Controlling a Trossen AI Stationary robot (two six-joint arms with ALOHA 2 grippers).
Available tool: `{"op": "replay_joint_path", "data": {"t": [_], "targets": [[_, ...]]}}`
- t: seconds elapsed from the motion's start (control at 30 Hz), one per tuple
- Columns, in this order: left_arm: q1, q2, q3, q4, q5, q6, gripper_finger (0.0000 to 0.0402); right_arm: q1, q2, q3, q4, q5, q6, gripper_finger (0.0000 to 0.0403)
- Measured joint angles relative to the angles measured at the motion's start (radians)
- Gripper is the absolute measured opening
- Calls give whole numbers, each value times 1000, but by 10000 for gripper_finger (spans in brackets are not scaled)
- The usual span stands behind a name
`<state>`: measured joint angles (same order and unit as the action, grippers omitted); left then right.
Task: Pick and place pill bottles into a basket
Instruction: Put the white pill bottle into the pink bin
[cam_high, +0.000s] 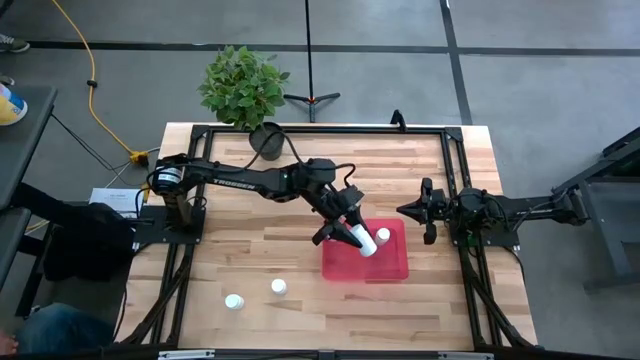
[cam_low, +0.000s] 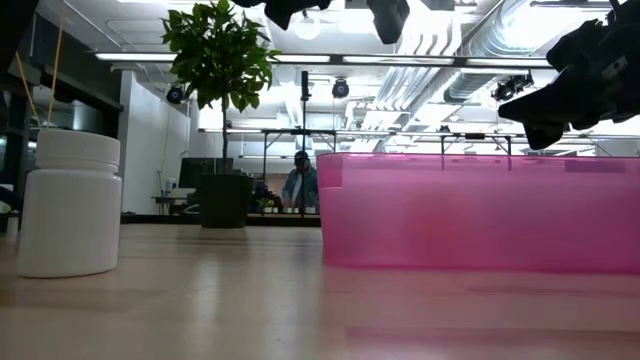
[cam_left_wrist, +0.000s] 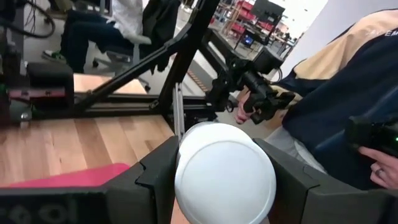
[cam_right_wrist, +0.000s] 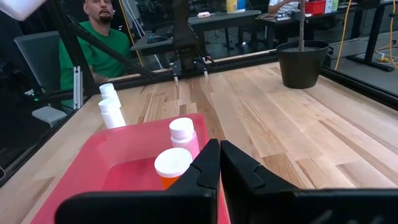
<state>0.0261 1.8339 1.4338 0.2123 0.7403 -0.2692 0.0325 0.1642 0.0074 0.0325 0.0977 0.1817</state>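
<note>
A: Where is the left gripper right now?

B: From above, it hangs over the red basket, at about ten o'clock from the tray's middle, just inside its far-left corner. Its fingers are clamped on a pill bottle, which is tilted rather than upright. The left wrist view shows the held bottle's white cap squeezed between the two dark fingers.

A: And the basket itself?

B: It sits on the wooden table a little right of centre. In the high view one white cap shows inside it near the far edge, at about three o'clock from the held bottle. The right wrist view shows two bottles standing in the tray: one all white and one with a white cap over an orange body.

A: Any bottles outside it?

B: Two stand upright on the table, well apart from the tray at about eight o'clock from it: one nearer the tray, the other farther left. The low view has a bottle standing on the wood to the left of the pink tray wall.

A: The right gripper?

B: It waits at about three o'clock from the left one, beside the tray's far-right corner, its fingers pressed together on nothing

A: Anything else on the table?

B: A potted plant at eleven o'clock, on the far edge
</note>
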Motion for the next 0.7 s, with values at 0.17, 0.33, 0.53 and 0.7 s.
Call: {"op": "replay_joint_path", "data": {"t": [0.17, 0.33, 0.53, 0.7], "targets": [[0, 0, 0, -57, -2, 2, 215, 0, 0, 0, 0, 0, 0, 1], [0, 0, 0, -148, -36, 3, 215, 0, 0, 0, 0, 0, -1, 3], [0, 0, 0, -265, -78, 3, 215, 0, 0, 0, 0, 3, -7, 4], [0, 0, 0, -323, -103, 3, 215, 0, 0, 0, 0, 4, -7, 1]]}}
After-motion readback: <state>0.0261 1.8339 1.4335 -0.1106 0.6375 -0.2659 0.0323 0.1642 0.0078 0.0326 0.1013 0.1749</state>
